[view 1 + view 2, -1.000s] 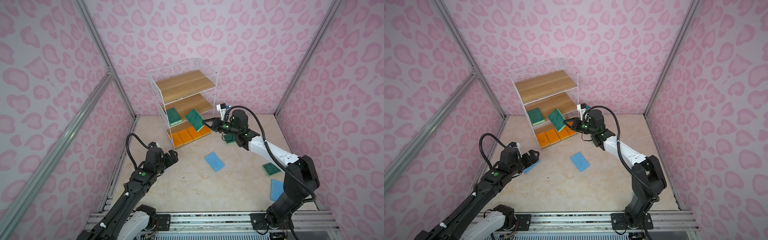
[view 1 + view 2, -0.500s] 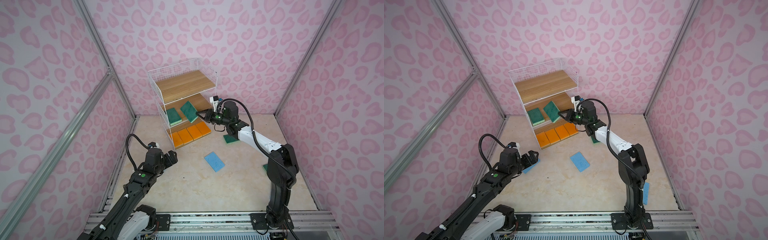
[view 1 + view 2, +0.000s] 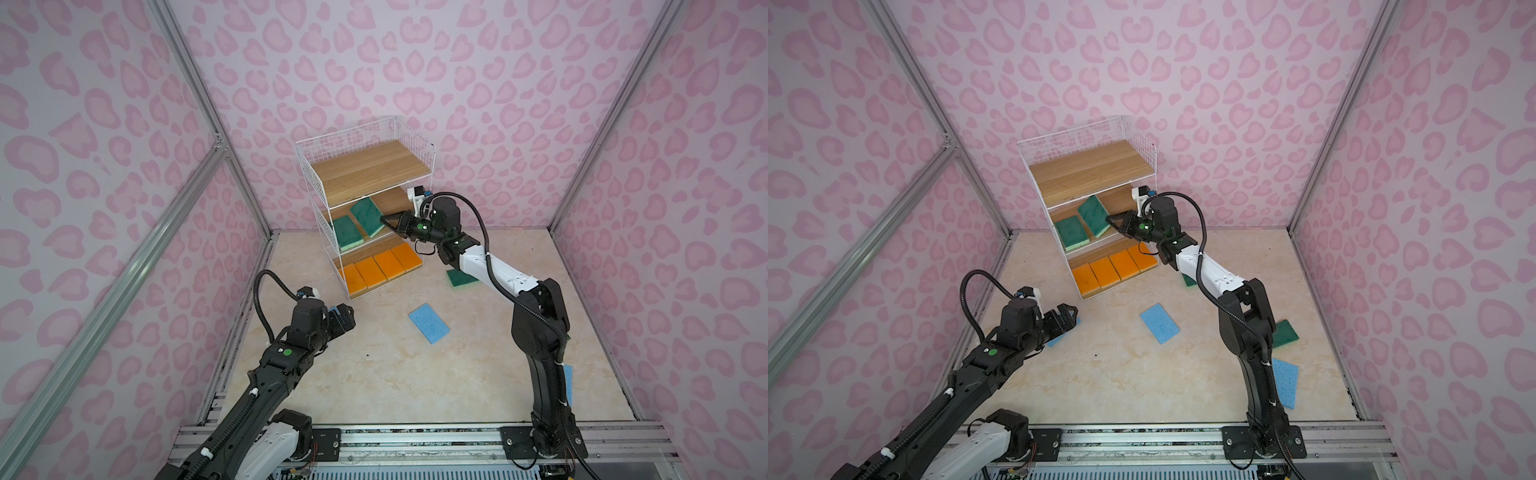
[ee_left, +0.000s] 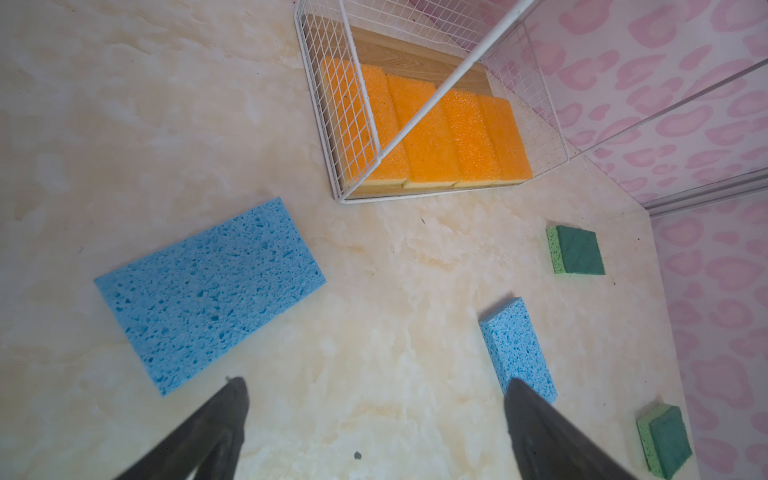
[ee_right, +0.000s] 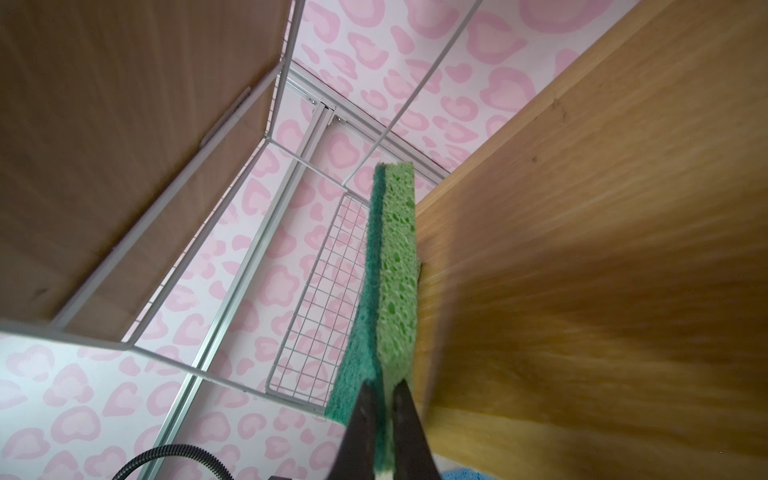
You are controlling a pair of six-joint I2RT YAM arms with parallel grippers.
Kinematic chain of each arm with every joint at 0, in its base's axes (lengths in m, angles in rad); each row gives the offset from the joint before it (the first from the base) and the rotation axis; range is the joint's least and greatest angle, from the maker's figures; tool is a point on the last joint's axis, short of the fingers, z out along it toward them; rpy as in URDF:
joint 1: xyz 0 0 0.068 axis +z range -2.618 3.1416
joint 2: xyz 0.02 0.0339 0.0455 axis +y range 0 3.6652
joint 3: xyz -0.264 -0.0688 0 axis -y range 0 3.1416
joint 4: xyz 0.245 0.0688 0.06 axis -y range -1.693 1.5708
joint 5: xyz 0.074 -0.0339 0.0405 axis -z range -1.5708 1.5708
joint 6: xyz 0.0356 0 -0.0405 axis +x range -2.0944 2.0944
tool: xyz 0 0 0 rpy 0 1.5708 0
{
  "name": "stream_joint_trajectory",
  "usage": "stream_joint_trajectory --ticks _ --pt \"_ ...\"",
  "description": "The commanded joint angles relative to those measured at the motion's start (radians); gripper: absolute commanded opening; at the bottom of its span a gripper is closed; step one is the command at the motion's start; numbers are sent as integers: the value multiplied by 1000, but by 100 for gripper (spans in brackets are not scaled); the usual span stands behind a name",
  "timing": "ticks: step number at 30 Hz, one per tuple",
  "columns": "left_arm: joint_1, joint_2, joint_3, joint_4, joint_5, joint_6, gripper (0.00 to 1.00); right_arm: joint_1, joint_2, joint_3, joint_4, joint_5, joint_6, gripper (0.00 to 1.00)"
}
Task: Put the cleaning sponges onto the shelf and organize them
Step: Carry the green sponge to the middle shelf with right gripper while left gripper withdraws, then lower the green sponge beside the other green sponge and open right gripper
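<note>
We see a dark green sponge tilted just above the shelf's middle board, pinched at its edge by the right gripper, beside another green sponge. Four orange sponges line the bottom tier. The left gripper, jaws spread wide, hangs over the desk.

My black right gripper holds a dark green sponge with a pale green underside. The shelf is white wire and light brown wood, four orange sponges along its bottom board's front edge. The walls are pink, leopard-spotted.
</note>
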Motion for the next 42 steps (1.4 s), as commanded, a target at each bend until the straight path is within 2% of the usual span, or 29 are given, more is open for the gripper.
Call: stream_joint_trajectory --ticks 1,4,8,15,17,22,26,33,38,42 --pt "1 6 -4 32 -2 17 97 5 28 30 -3 -11 7 9" --pt "2 11 -5 36 -2 17 97 11 37 42 -9 -8 3 11" --pt "1 12 -3 36 0 17 97 15 49 51 -8 -5 4 18" --pt "2 4 -4 33 -3 15 97 23 57 57 -3 -10 8 20" --pt "1 4 -4 33 -3 14 97 22 56 56 -5 -9 5 26" --pt "2 -1 -8 32 -3 12 98 21 30 43 -35 7 -32 51" --pt "1 -5 -9 31 -3 9 98 24 0 34 -104 43 -104 61" --pt "1 -7 -13 31 -6 8 98 54 -47 51 -302 190 -317 65" --pt "0 -11 -12 31 -6 8 98 68 -29 104 -401 258 -399 54" --pt "1 -17 -14 26 -8 9 98 79 -16 125 -439 297 -439 53"
